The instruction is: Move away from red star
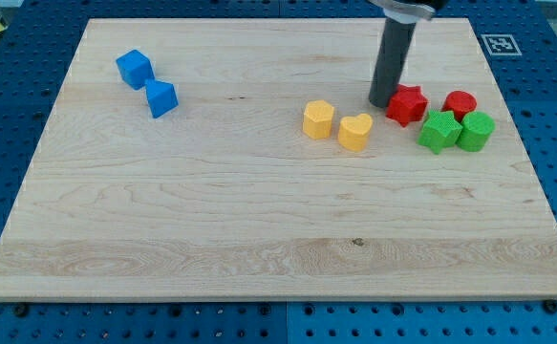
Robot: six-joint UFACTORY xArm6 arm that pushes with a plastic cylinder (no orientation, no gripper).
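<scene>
Yellow heart frontmost; red star touching tool tip, view's right.

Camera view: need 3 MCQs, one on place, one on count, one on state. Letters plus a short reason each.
1. Where is my tip relative to the red star?
A. just at its left in the view
B. far off at the view's bottom
C. beside the blue blocks

2. How many green blocks are there?
A. one
B. two
C. four

3. How do the two yellow blocks lie?
A. stacked
B. at opposite board edges
C. side by side, near each other

Answers:
1 A: the rod ends right by the star's left edge; contact cannot be told.
2 B: a green star and a green block sit together.
3 C: the yellow block and yellow heart lie flat, close.
</scene>
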